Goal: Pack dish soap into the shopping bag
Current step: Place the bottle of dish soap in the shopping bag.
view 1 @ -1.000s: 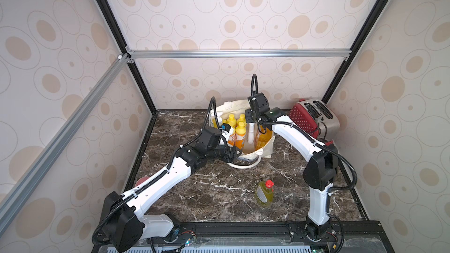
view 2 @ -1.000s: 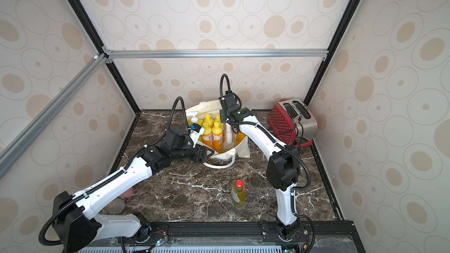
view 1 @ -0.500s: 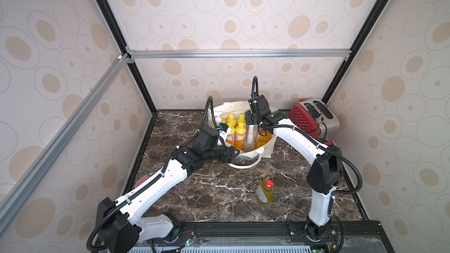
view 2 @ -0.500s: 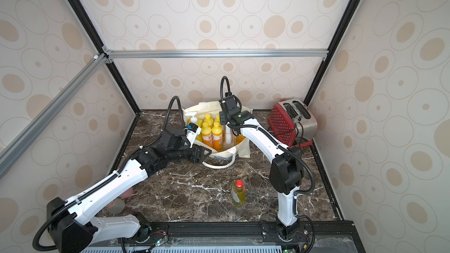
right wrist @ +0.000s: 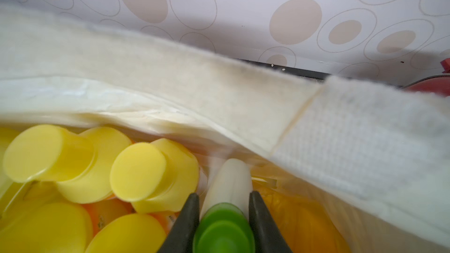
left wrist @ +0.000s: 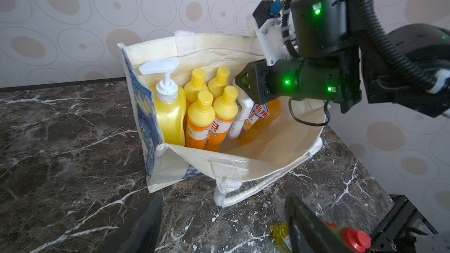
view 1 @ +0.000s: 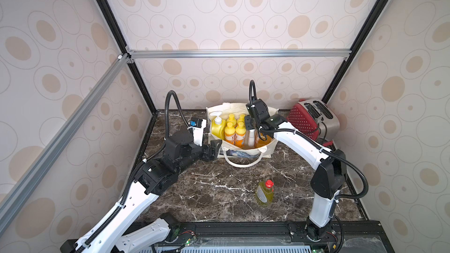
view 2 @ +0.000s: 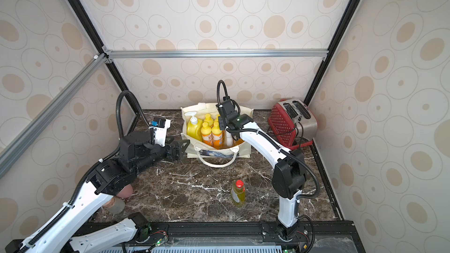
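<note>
Nearest me, at 6 o'clock on the counter (view 1: 207,191), the yellow-green red-capped bottle (view 1: 264,192) stands upright, well apart from everything: the one soap not yet packed. I judge it light, part full, with smooth plastic that could slip and squash. I'd take it across the body just under the shoulder, not by the cap.

Further in, at about 9 o'clock of the bag, my left arm reaches low and nearly level over the counter. The left hand (view 1: 214,147) is spread wide and empty, just beside the bag's near corner.

The shopping bag (view 1: 246,152) sits at 12 o'clock. It is soft canvas, its near wall is sagging, and a rope handle (view 1: 243,165) is draped onto the counter. It would shift if nudged.

Inside stand the white-pump yellow bottle (left wrist: 170,115) and four small orange bottles (left wrist: 204,120).

My right arm arches over from 3 o'clock, wrist tipped down into the opening. The right hand (right wrist: 224,194) is clamped at the green cap of the white green-capped bottle (right wrist: 229,178), which leans against the amber bottle (left wrist: 274,108). That hold is narrow, so the bottle may swing.
</note>
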Robot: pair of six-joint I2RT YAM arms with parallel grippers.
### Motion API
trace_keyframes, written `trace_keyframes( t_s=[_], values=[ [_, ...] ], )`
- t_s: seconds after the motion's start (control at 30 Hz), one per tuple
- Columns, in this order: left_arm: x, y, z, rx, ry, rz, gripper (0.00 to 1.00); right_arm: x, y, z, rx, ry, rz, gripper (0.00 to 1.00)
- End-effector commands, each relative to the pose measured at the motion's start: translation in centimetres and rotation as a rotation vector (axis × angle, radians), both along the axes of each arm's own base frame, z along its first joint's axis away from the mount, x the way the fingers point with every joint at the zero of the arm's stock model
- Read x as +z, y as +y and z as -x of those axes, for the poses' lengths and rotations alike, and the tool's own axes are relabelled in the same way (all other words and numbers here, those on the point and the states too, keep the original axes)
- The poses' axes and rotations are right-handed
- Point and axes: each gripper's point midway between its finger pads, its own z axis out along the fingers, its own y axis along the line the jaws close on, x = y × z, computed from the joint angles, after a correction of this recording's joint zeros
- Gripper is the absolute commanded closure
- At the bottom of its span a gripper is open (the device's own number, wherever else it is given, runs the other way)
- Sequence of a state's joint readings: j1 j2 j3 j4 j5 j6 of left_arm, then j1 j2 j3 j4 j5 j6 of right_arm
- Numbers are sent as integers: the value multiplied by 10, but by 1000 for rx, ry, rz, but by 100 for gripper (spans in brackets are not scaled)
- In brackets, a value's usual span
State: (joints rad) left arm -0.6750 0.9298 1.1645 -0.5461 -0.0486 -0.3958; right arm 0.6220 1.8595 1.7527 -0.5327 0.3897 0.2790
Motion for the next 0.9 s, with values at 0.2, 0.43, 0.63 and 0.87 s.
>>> trace_keyframes(
  t_s=[0.2, 0.43, 0.63, 0.87],
  values=[
    [-14, 13, -4, 61, 16, -64, 22, 48, 2, 15, -12, -145, -30, 99],
    [-18, 14, -4, 61, 22, -62, 22, 33, 1, 6, -54, -151, -25, 99],
    [-23, 12, -5, 57, 34, -67, 22, 17, 1, 0, -76, -122, -47, 99],
    [-30, 7, -9, 45, 51, -74, 22, -11, 1, 8, -66, -66, -60, 99]
  ],
)
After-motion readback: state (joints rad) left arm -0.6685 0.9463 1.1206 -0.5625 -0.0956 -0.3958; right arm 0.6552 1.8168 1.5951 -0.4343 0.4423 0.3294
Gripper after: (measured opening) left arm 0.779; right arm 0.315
